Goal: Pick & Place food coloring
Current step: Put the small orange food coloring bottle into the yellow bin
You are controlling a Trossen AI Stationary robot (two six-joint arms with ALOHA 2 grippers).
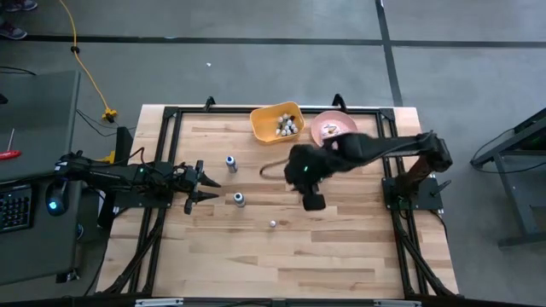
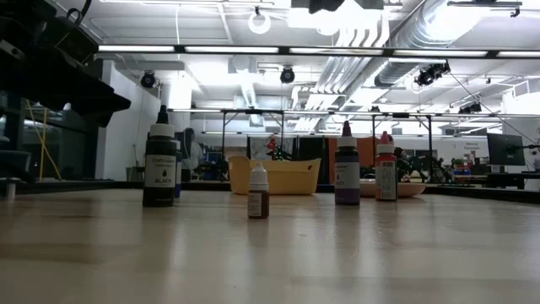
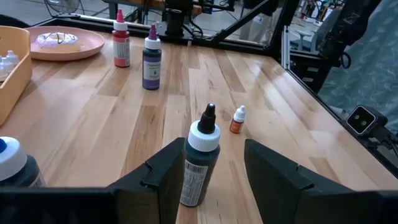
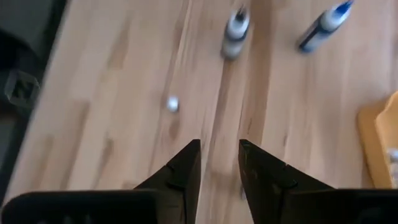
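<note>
Right gripper (image 4: 219,163) hangs mid-table, fingers slightly parted, empty | left gripper (image 3: 210,177) open at black-capped bottle (image 3: 200,163)

In the high view, the small pale bottles (image 1: 287,127) heaped in the yellow plastic bin (image 1: 266,118) are too small to count. The right arm covers the pink plate's (image 1: 324,130) 5 to 6 o'clock side. In the left wrist view, the blue-capped bottle (image 3: 13,165) is cut off at 8 o'clock.

Pink plate (image 1: 330,130) w/ doughnut (image 1: 331,130).
</note>
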